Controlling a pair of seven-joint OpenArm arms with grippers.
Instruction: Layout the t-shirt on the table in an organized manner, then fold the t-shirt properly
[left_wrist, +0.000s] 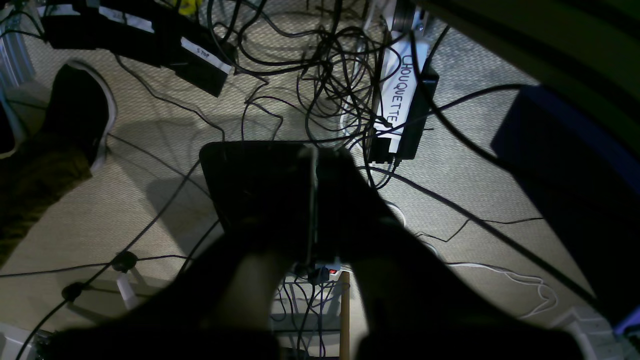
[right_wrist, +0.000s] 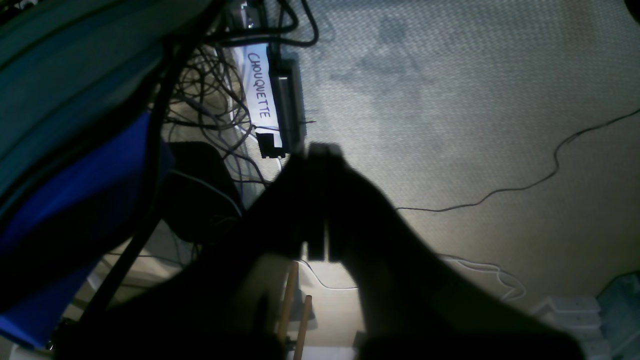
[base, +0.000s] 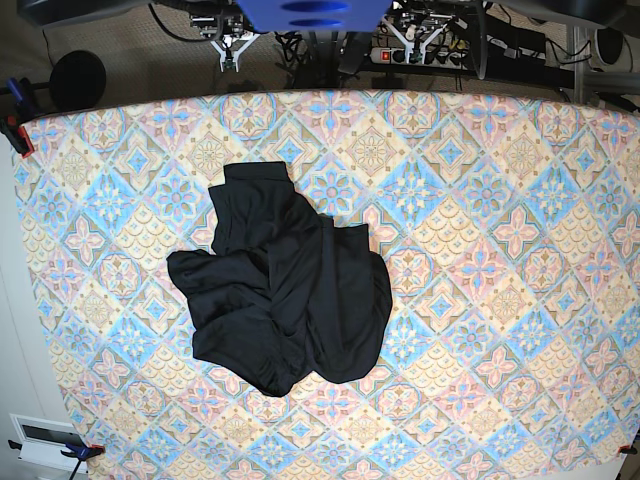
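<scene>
- The table (base: 520, 300), covered in a cloth of blue, pink, yellow and cream diamonds, fills almost the whole base view; apart from the garment nothing is seen lying on it, which leaves room on every side for spreading.
- The t-shirt (base: 290, 290) is found left of the table's centre as a crumpled black heap, with folds overlapping and one flatter part reaching toward the far edge. No sleeve or hem can be told apart with certainty, so the layout step is judged not yet begun.
- Both arms are parked beyond the far edge of the table, well apart from the cloth, so the working surface is left unobstructed; only their ends are glimpsed at the top of the base view.
- The left gripper (left_wrist: 314, 200) is seen in its wrist view with its jaws brought together and nothing between them; it points at carpet and a tangle of cables (left_wrist: 330, 65).
- The right gripper (right_wrist: 315, 200) is likewise closed on nothing, above bare carpet beside a labelled box (right_wrist: 267, 107).
- A reach toward the heap's outer edges is judged to be needed first.
</scene>
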